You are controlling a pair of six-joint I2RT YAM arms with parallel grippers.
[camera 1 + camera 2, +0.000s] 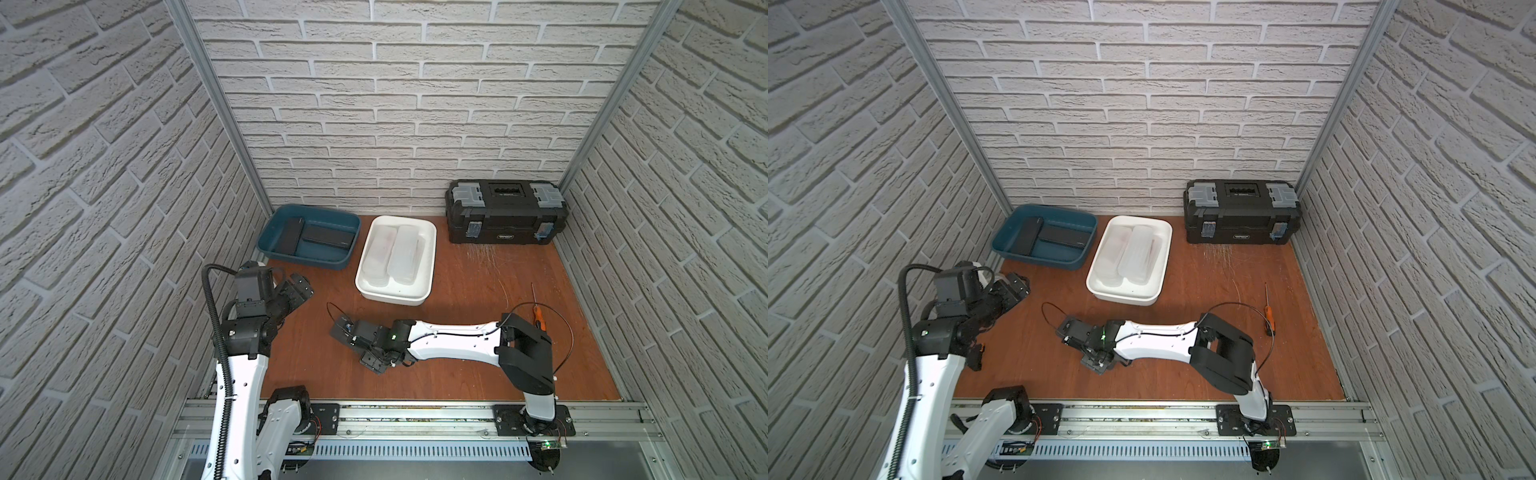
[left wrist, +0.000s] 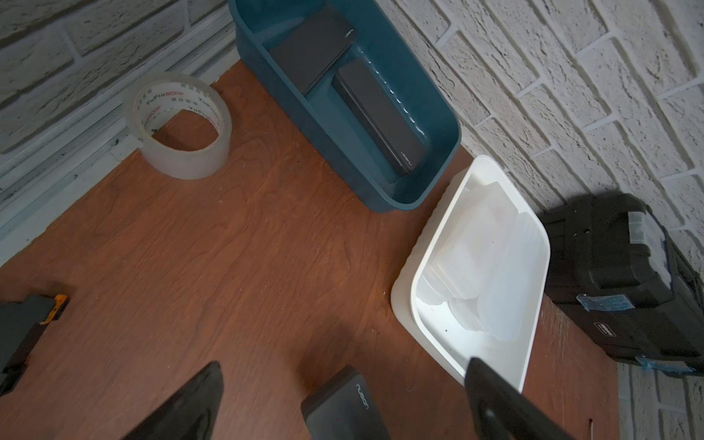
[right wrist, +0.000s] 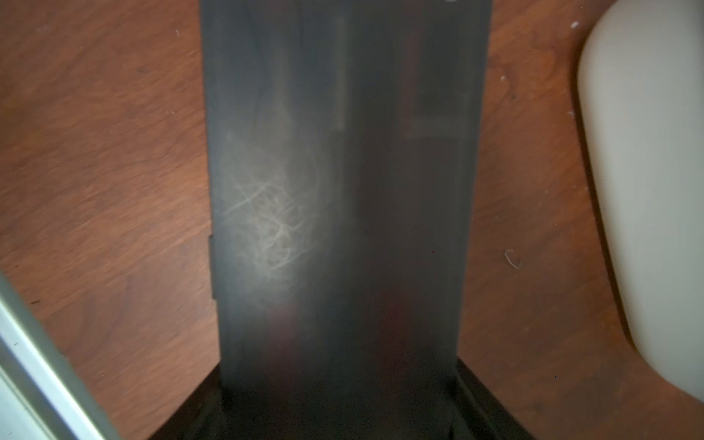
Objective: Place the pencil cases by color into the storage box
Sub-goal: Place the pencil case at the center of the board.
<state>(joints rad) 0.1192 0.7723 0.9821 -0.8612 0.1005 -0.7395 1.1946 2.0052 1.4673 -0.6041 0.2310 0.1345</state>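
black, flat and scuffed, a pencil case (image 3: 343,209) fills the middle of the right wrist view. it runs out from between the closed jaws of the right claw (image 1: 361,353), which is stretched low over the middle of the desk (image 1: 478,353). the left claw (image 1: 300,286) is spread wide and empty at the near left. in its wrist view the end of a black case (image 2: 339,407) is seen between the fingers (image 2: 190,404), untouched; whether it is the same case cannot be told. two black cases (image 1: 328,239) are laid in the blue storage box (image 1: 307,262) at the far left, and frosted ones (image 1: 405,253) in the white box (image 1: 390,297) beside it. sorting of the gripped black case is judged to be in hand. a carry or hand-off toward the blue box is called for, with its rim cleared.
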